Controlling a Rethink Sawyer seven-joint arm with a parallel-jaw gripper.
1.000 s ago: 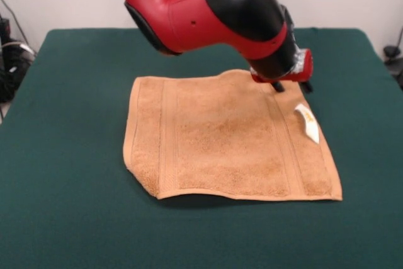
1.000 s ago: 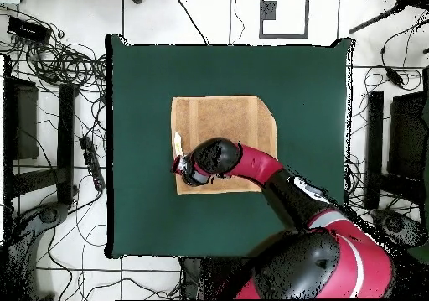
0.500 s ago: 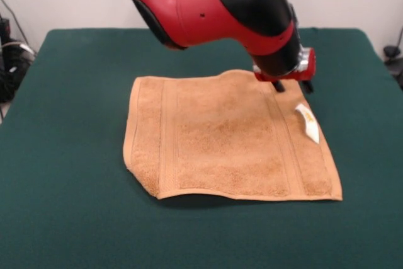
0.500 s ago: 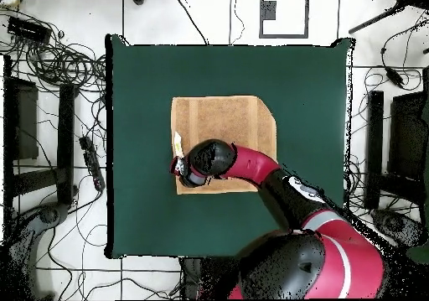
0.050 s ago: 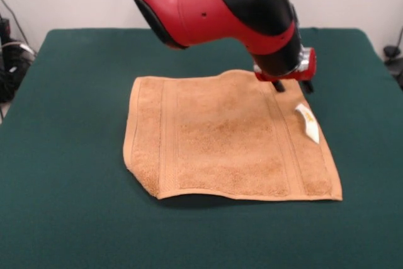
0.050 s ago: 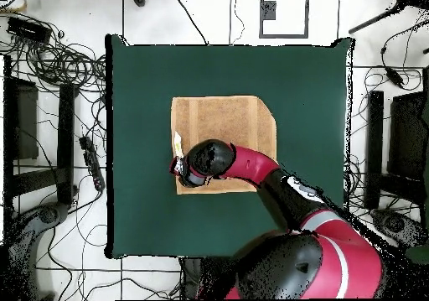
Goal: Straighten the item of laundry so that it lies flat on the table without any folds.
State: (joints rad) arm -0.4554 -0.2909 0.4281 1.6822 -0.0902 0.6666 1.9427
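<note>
The item of laundry (image 5: 227, 137), an orange-tan towel, lies spread on the green table (image 5: 63, 124) near its middle. Its near-left corner looks cut off at a slant, as if tucked under, and shows as a slanted corner of the towel (image 6: 219, 120) in the overhead view. A white tag (image 5: 307, 121) sticks out at its right edge. My gripper (image 5: 292, 85) hangs just above the towel's far right corner, open, with its two dark fingertips apart and nothing between them. In the overhead view the wrist covers that corner, and the tag (image 6: 177, 140) shows beside it.
Wide bare green cloth (image 6: 310, 80) surrounds the towel on all sides. Off the table, cables (image 6: 59, 59) lie on the floor at the left and dark stands (image 6: 374, 147) at the right. My arm (image 5: 214, 11) overhangs the towel's far part.
The arm has barely shifted in the front view; the gripper sits still over the same corner. The towel has not moved.
</note>
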